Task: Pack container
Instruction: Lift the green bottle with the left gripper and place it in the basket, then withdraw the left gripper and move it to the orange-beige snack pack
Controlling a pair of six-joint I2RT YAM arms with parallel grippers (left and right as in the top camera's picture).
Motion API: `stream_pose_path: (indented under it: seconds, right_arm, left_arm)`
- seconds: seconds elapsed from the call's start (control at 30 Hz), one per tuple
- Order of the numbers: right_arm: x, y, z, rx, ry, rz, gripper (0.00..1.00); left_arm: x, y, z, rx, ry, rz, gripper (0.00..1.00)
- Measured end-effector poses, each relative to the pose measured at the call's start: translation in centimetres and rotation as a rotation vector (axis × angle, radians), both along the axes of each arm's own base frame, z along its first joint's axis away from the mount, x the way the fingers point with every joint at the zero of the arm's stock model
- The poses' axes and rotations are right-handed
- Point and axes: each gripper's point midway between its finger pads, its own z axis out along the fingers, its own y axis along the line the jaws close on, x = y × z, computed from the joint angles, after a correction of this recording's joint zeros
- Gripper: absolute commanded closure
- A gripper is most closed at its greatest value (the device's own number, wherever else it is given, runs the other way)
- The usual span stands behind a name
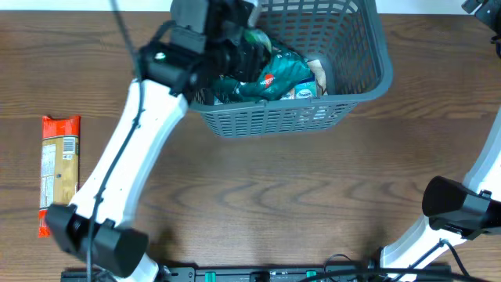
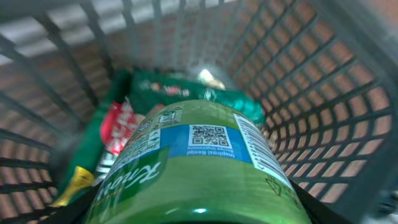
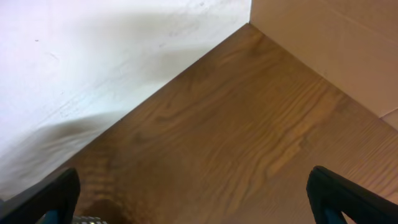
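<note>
reaching into the large dark grey slotted plastic basket (image 1: pixel 274 117) from its near-left side: left gripper (image 1: pixel 244 48), closed on a rounded green plastic container (image 2: pixel 199 155) with a blue qr-code label. its fingers are mostly hidden behind the container, only dark edges showing. the container hangs inside the basket, above the contents. lying in the basket: dark green crinkled snack packets (image 1: pixel 275 72), a red-and-green packet (image 2: pixel 115 127), a white-and-blue pack (image 1: pixel 305 92) against the near wall. the basket stands on the brown wood-grain table (image 1: pixel 274 196), at its far edge. well left of the basket, flat on the table: orange-red and tan rectangular full packet. off to the right of the basket: right gripper (image 3: pixel 199 199), fingertips (image 3: pixel 53 196) spread wide, nothing between them, above the table beside a white wall (image 3: pixel 93 56).
</note>
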Motion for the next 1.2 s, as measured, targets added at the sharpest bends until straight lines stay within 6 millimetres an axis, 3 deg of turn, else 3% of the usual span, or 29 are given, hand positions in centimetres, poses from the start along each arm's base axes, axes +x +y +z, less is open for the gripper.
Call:
stream_pose_path:
  seconds: [0.17,0.33,0.37,0.43,0.47,0.73,0.9,1.2]
  right_arm:
    - [0.0,0.0,0.0,0.0,0.0,0.0,0.01]
    - [0.0,0.0,0.0,0.0,0.0,0.0,0.01]
    - [0.0,0.0,0.0,0.0,0.0,0.0,0.01]
    - [0.0,0.0,0.0,0.0,0.0,0.0,0.01]
    - [0.0,0.0,0.0,0.0,0.0,0.0,0.01]
    - [0.0,0.0,0.0,0.0,0.0,0.0,0.01]
    - [0.0,0.0,0.0,0.0,0.0,0.0,0.01]
    - [0.0,0.0,0.0,0.0,0.0,0.0,0.01]
  left_arm:
    - [-0.3,-1.5,-2.8,0.031,0.066,-0.03,0.94]
    - [-0.7,-2.1,-3.2,0.037,0.077,-0.047,0.94]
    - [-0.8,-2.2,-3.2,0.037,0.077,-0.048,0.9]
    - [-0.8,-2.1,-3.2,0.038,0.079,-0.048,0.51]
    - [-0.8,-2.1,-3.3,0.039,0.081,-0.048,0.41]
    - [-0.9,-2.1,-3.3,0.043,0.083,-0.052,0.19]
    - [-0.9,-2.1,-3.3,0.04,0.084,-0.052,0.18]
    - [-0.2,-1.2,-2.8,0.039,0.06,-0.034,0.28]
